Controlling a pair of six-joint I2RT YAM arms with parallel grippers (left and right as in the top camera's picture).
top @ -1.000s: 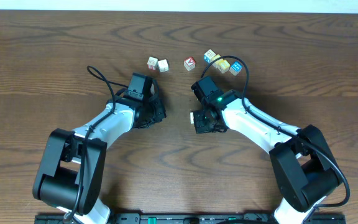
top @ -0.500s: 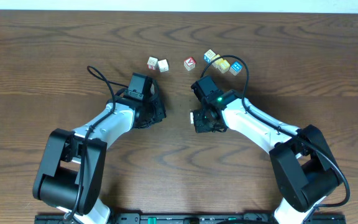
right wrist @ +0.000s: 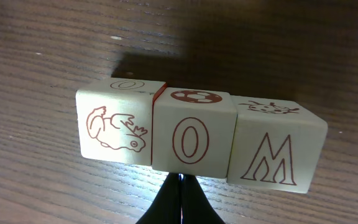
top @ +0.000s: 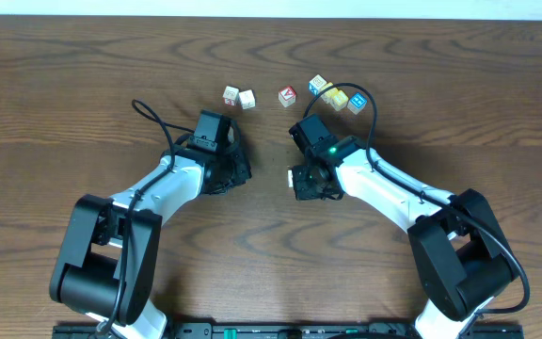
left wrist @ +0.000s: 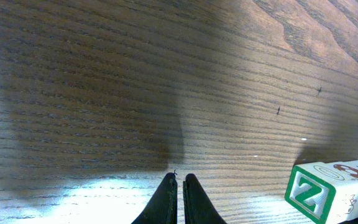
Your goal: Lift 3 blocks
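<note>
The three blocks (right wrist: 191,140) sit in a tight row on the desk (top: 497,160), sides touching. Their faces carry red line drawings: an animal, an O and an M. On the right arm (top: 374,184) the jaws are pressed together, tips just in front of the middle block; I cannot tell whether they touch it. On the left arm (top: 172,184) the jaws are also together, over bare wood and holding nothing, with a green-Z cube (left wrist: 309,194) off to one side. Overhead, loose cubes (top: 288,95) lie scattered farther up the desk.
</note>
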